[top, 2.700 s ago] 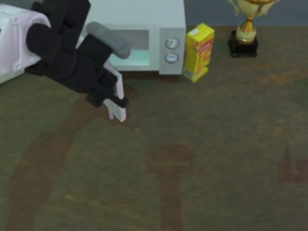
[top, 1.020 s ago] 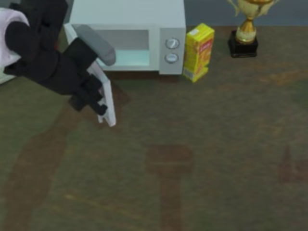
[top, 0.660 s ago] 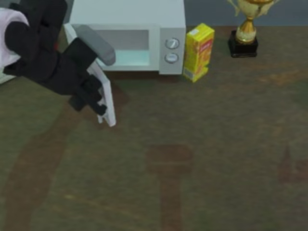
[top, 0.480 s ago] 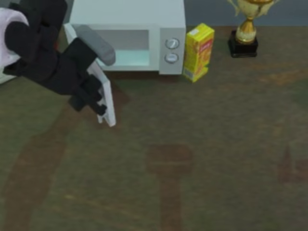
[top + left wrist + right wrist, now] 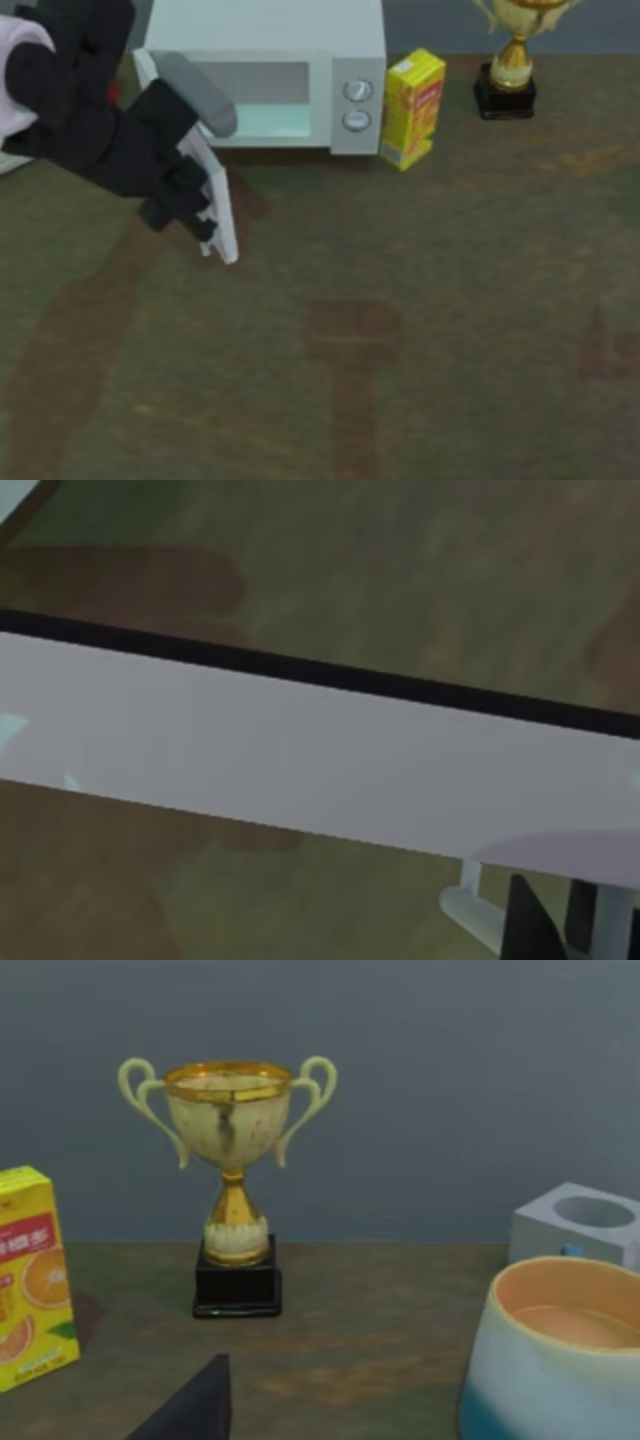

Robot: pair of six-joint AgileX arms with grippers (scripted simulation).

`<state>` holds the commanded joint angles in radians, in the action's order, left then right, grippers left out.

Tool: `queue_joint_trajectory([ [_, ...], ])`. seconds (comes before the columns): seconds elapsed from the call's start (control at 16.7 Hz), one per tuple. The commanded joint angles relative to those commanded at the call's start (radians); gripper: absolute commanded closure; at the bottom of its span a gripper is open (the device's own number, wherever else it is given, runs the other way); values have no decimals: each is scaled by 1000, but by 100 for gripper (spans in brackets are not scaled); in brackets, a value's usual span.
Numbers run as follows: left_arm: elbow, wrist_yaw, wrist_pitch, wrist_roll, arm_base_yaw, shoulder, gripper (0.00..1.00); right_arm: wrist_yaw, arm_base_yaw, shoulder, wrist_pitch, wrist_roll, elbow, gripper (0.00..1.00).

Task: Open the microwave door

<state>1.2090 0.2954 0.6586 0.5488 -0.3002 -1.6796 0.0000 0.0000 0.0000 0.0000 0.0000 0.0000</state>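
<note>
The microwave door [image 5: 222,205] is seen swung well out from the microwave [image 5: 268,70], hinged at the oven's left front corner, its long edge running from there toward the table's near side, so that the pale interior lies exposed. The left gripper [image 5: 200,215] is held against the door's free end, on its left face near the handle; it appears closed on the handle there, though the fingertips are largely hidden by the panel. In the left wrist view the door [image 5: 320,750] fills the frame as a white band, edge on. Any further swing would be judged to carry the free end leftward, where bare table [image 5: 420,330] is available. To the right, a yellow carton [image 5: 412,108] stands just beside the microwave, and a trophy [image 5: 512,60] farther right. The right arm is parked out of the top view.
</note>
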Motion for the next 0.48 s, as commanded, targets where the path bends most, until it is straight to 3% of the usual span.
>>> queue_joint_trajectory([
  [0.48, 2, 77, 65, 183, 76, 7, 100, 0, 0, 0, 0, 0, 0, 0],
])
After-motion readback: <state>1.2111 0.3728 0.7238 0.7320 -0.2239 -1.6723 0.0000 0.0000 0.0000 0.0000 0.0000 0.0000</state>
